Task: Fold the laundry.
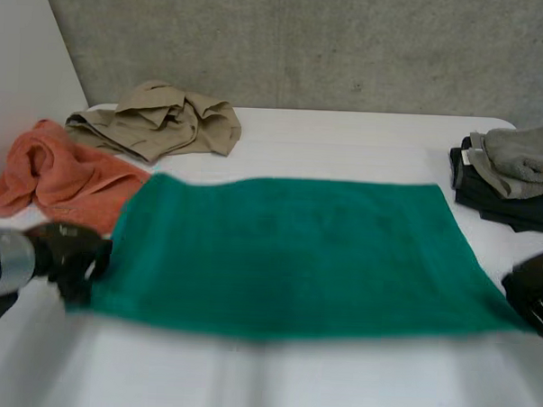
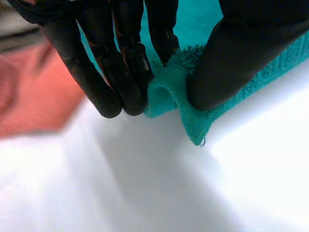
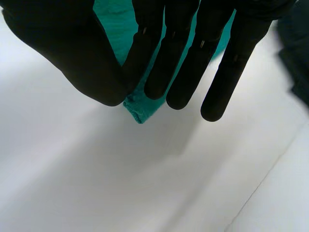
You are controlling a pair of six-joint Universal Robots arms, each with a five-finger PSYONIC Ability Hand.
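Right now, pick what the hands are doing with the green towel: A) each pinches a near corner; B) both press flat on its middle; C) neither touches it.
A: the left hand and the right hand each pinch a near corner of the green towel between thumb and fingers.

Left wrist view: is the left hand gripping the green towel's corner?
Yes, the left hand pinches a corner of the green towel between its thumb and fingers.
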